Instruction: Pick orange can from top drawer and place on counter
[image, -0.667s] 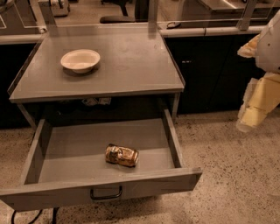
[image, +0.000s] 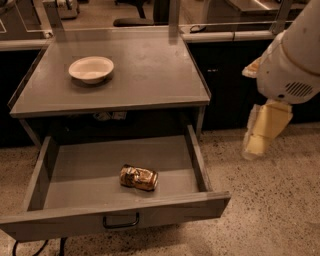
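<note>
The orange can (image: 138, 177) lies on its side in the middle of the open top drawer (image: 90, 187), dented and shiny. The drawer is pulled fully out, with a dark looped handle (image: 121, 221) on its front panel. The grey counter (image: 145, 75) sits directly above the drawer. My gripper (image: 261, 134) hangs from the white arm (image: 292, 55) at the right, over the floor. It is outside the drawer, to the right of it and above its level, well apart from the can.
A white bowl (image: 91, 69) stands on the counter's left part. Black cabinet fronts (image: 225, 75) under a long pale worktop run behind. The speckled floor (image: 270, 210) lies to the right of the drawer. Cables (image: 30, 247) hang below the drawer's left front.
My arm and gripper have moved left, closer to the drawer's right side. The can, drawer and bowl have not moved.
</note>
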